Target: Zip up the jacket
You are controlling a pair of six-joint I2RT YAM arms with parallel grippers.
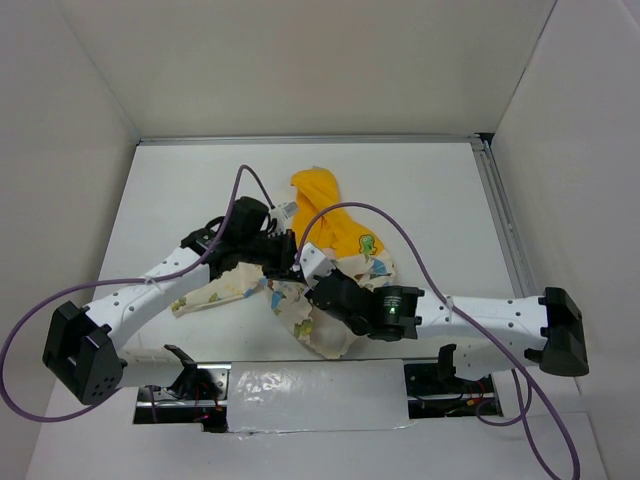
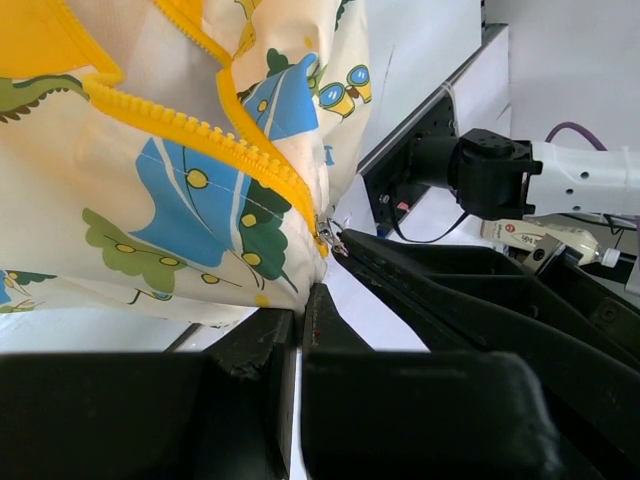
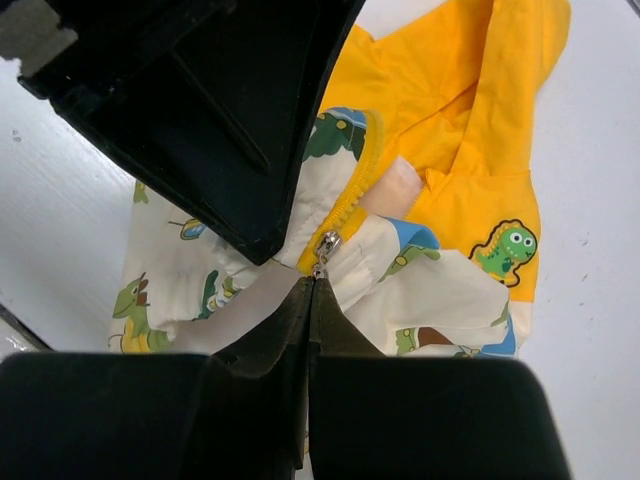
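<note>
My left fingers [image 2: 255,345] are clenched on the hem of the soft, light jacket [image 1: 345,235], while my right fingers [image 3: 265,335] pinch its small, slippery zipper pull [image 3: 323,247].

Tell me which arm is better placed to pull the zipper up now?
Right. The right hand looks shut on the zipper pull, ready to draw it along. The left hand pinches the jacket at its hem below, so it anchors.

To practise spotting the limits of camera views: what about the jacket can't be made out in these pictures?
Top external: the zipper pull, hidden under the right arm over the jacket.
Left wrist: most of the jacket, cut off by frame edges.
Right wrist: fabric behind the left hand.
</note>
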